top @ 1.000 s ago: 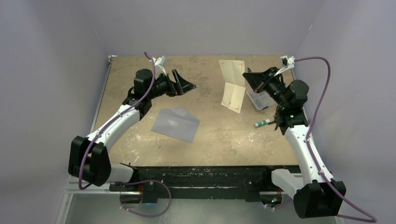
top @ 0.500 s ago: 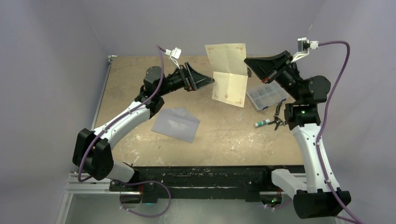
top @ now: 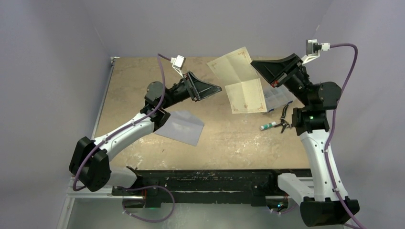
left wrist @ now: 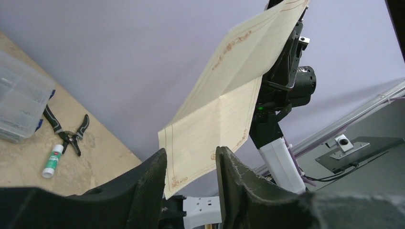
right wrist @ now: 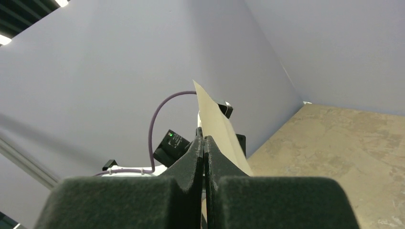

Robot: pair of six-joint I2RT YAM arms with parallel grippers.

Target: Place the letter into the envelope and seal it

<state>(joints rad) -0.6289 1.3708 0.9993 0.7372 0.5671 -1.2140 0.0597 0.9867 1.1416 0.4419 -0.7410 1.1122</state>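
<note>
The cream letter [top: 241, 81] hangs unfolded in the air above the back of the table, and my right gripper [top: 255, 65] is shut on its upper right edge. In the right wrist view the sheet [right wrist: 217, 126] rises edge-on from the pressed-together jaws of that gripper [right wrist: 204, 139]. My left gripper [top: 218, 88] is raised at the letter's left edge. In the left wrist view the letter's lower corner [left wrist: 191, 152] sits in the gap of this gripper [left wrist: 190, 160], whose fingers [left wrist: 148, 186] stand apart without pinching it. The grey-blue envelope [top: 184, 126] lies flat on the table under the left arm.
A clear plastic parts box [top: 279, 98] sits at the right of the table, partly behind the letter. Black pliers [top: 285, 117] and a glue stick [top: 270, 125] lie beside the right arm. Walls close in the back and both sides.
The right arm has lifted the letter higher and tilted it. The left gripper has swung right and up to the sheet's edge, and its jaws have narrowed.
</note>
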